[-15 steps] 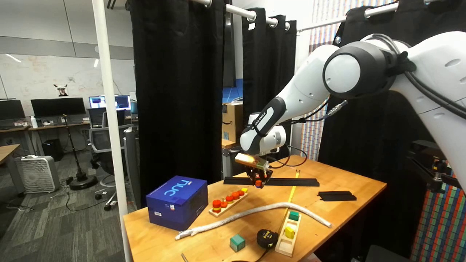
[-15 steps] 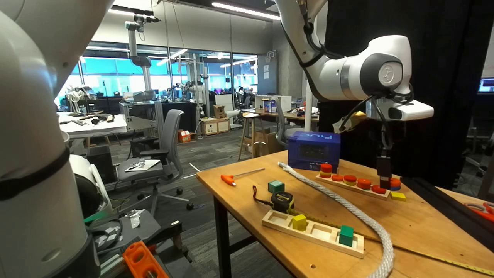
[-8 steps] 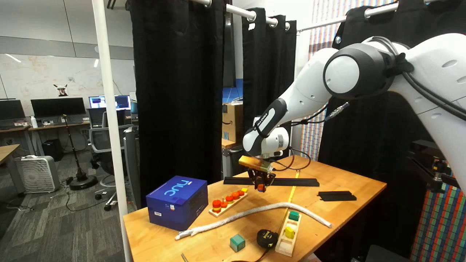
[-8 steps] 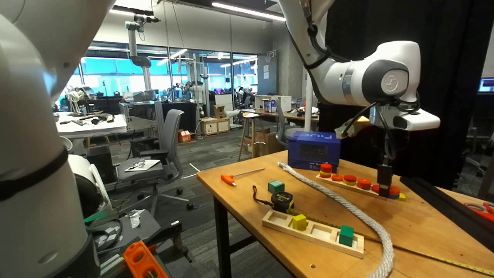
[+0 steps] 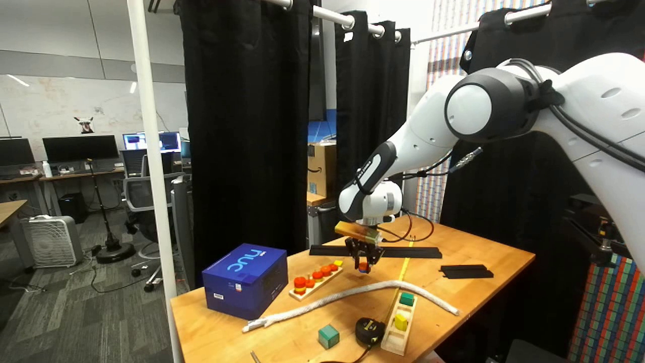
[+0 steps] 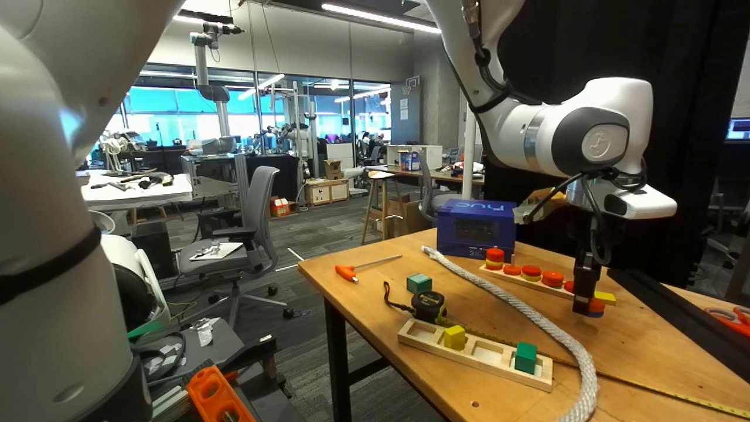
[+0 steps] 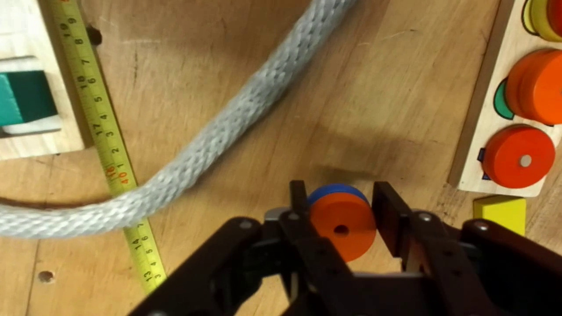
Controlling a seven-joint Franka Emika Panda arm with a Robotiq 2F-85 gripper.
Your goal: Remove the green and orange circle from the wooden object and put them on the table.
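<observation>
Orange circle [image 7: 353, 221] upon blue circle [image 7: 337, 188] was pinched between our fingers [image 7: 390, 219], near the wooden object [image 7: 507, 52]. We judged the tabletop [image 7: 373, 109] straight below.

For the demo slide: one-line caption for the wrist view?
Gripper holding an orange disc atop a blue disc, between grey rope and wooden base.

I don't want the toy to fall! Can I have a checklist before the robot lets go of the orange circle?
1. Is the gripper shut on the orange circle? Ok.
2. Is the orange circle apart from the wooden object? Ok.
3. Is the rope apart from the gripper? Ok.
4. Is the orange circle alone? Not ok: a blue circle is right under it.
5. Is the blue circle touching the table? Cannot tell.
</observation>
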